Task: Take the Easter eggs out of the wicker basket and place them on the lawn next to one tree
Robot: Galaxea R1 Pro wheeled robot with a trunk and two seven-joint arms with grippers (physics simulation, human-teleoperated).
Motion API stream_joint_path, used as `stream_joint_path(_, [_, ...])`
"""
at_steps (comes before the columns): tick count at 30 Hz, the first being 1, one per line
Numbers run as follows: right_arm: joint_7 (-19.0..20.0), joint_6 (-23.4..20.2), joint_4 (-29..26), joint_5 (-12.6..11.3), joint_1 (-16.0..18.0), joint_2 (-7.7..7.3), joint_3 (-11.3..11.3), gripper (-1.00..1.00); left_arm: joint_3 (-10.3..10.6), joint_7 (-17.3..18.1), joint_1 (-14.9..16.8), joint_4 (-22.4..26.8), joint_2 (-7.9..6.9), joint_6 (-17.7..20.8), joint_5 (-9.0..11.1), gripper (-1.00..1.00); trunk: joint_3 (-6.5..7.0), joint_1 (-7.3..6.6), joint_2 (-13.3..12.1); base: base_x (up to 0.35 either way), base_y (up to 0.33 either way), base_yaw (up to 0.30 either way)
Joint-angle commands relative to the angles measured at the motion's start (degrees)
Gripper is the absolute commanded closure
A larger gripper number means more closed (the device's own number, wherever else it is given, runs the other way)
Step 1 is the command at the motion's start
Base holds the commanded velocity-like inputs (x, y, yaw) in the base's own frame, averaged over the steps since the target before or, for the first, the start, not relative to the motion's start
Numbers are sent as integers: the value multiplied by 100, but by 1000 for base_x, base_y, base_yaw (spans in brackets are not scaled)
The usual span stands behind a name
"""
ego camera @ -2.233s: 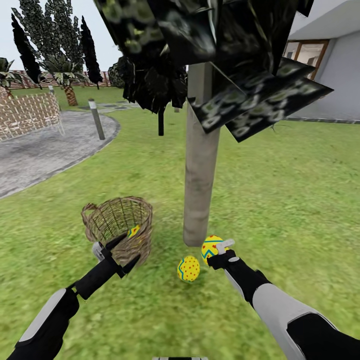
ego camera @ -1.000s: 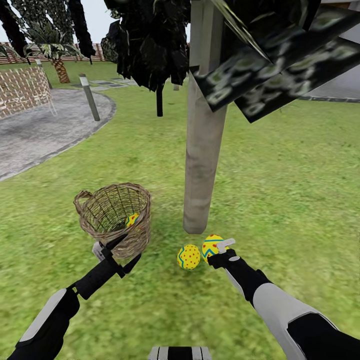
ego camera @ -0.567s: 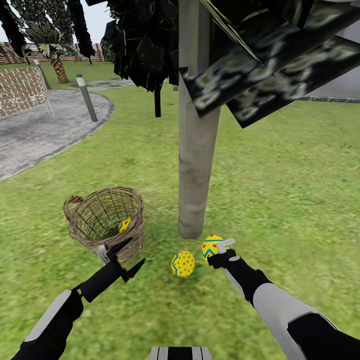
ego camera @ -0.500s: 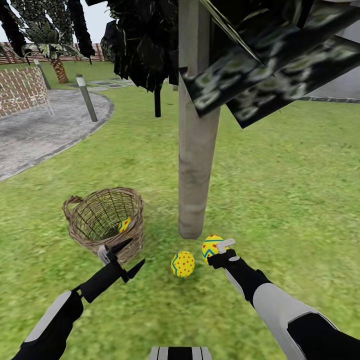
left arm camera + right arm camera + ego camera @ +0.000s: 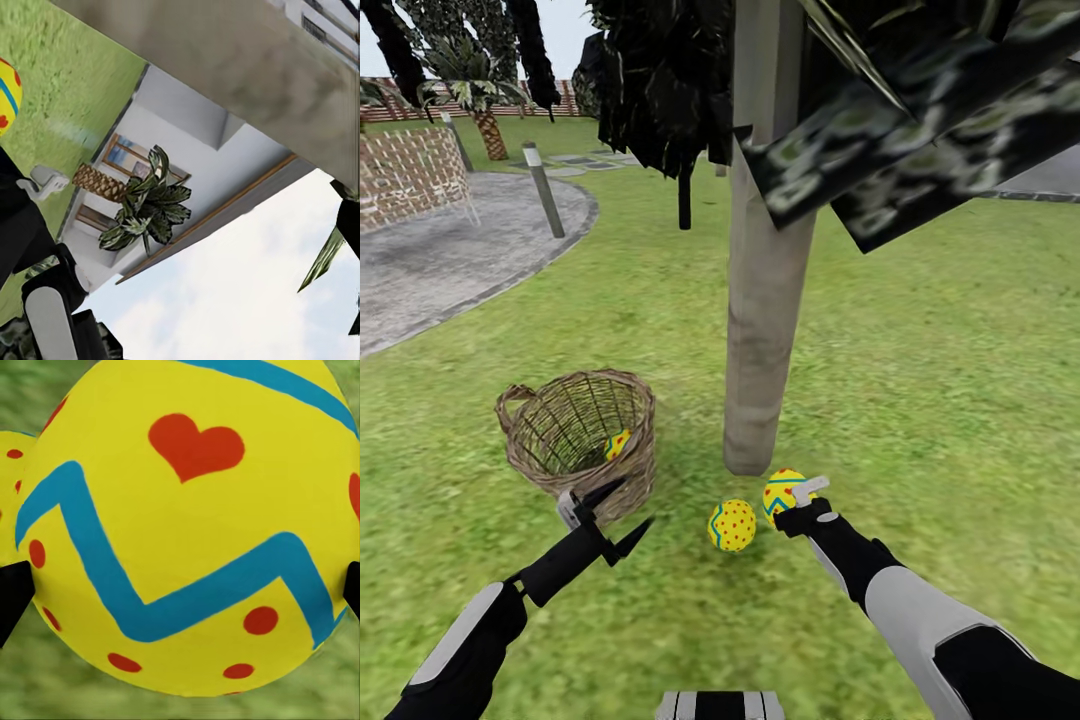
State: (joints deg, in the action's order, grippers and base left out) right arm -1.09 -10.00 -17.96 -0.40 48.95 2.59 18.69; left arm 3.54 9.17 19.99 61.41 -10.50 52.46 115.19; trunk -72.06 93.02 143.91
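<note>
So your right gripper [image 5: 792,503] pinches one egg [image 5: 781,493] low beside the tree [image 5: 765,330], ready to set down near the egg on the lawn [image 5: 732,525]. Your left gripper [image 5: 608,508] hangs spread by the wicker basket [image 5: 582,438], where the last egg [image 5: 617,443] waits.

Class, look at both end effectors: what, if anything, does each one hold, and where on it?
The right end effector grips an Easter egg across its widest middle. The left end effector is open, holding nothing.

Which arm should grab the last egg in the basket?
Left, probably. Its open pincer sits right by the wicker basket holding the last egg, while the right pincer already grips an egg beside the tree.
</note>
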Motion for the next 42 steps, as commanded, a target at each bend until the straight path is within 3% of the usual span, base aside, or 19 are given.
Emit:
stream_joint_path(1, [-14,-35,-13,-4,1,-5,30,100,15,58,5,-7,-6,1,-31,-100,-27,1,3,0,0,90])
stream_joint_path(27, [-14,-28,-14,-13,1,-12,21,100,15,58,5,-7,-4,1,-31,-100,-603,68,38,0,0,3])
stream_joint_path(42, [-14,-28,-14,-13,1,-12,21,100,15,58,5,-7,-4,1,-31,-100,-603,68,38,71,0,0])
